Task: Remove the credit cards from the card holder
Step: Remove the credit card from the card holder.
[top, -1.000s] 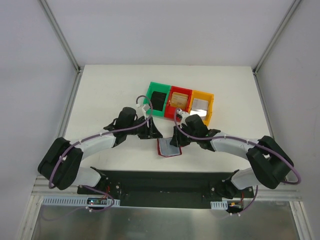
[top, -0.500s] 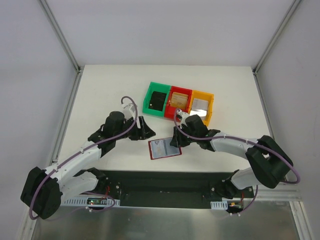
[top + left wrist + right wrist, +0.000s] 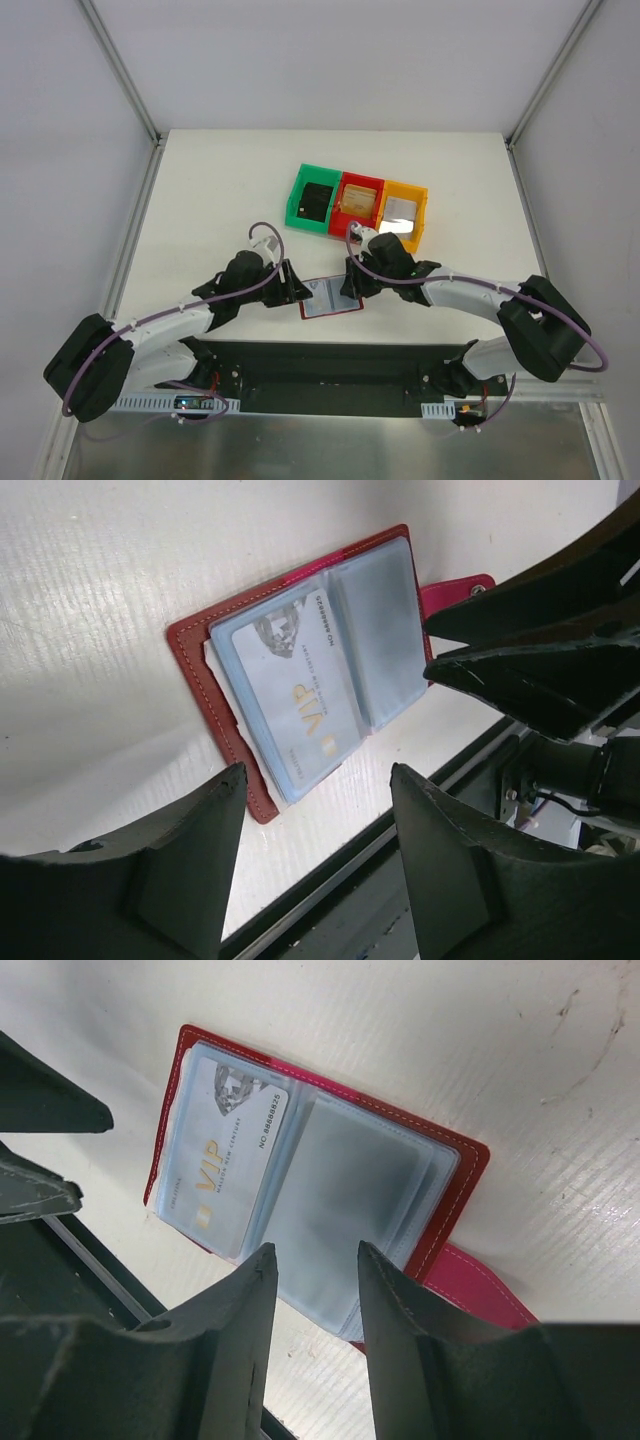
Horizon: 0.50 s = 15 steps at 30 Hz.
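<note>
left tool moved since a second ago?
Yes. The left tool has come away from the green bin toward the near edge of the table, now beside the card holder.

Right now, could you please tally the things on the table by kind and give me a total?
Card holder: 1
Credit cards: 4 (black card, tan-gold card, silvery card, one per bin; VIP card in the holder)
Plastic bins: 3 (green bin, red bin, orange bin)
Total: 8

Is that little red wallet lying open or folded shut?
Open. The card holder lies spread flat, both pocket pages showing, a pale VIP card in one.
</note>
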Each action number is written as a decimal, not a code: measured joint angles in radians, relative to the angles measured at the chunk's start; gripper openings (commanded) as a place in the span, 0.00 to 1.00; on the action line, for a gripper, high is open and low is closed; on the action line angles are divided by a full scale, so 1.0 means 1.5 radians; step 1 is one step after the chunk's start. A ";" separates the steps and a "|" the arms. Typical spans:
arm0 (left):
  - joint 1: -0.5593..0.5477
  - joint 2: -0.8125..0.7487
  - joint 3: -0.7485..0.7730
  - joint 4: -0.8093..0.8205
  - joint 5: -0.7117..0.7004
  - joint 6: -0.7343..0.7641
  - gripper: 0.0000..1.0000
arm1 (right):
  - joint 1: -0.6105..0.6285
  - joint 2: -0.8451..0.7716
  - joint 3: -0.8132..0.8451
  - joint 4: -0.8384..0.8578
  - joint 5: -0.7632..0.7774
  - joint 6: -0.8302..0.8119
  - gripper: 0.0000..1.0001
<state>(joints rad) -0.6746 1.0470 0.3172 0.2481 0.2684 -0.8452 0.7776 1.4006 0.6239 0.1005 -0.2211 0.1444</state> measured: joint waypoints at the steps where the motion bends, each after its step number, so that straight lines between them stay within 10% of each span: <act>1: 0.000 0.009 0.000 0.004 -0.001 -0.001 0.55 | 0.000 0.000 0.000 -0.001 0.001 0.000 0.41; 15: 0.001 0.156 0.075 0.015 -0.012 0.027 0.38 | 0.000 -0.001 -0.035 0.000 0.011 0.003 0.43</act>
<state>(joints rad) -0.6727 1.2816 0.4290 0.2707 0.2504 -0.8040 0.7776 1.3994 0.5716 0.1005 -0.2043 0.1490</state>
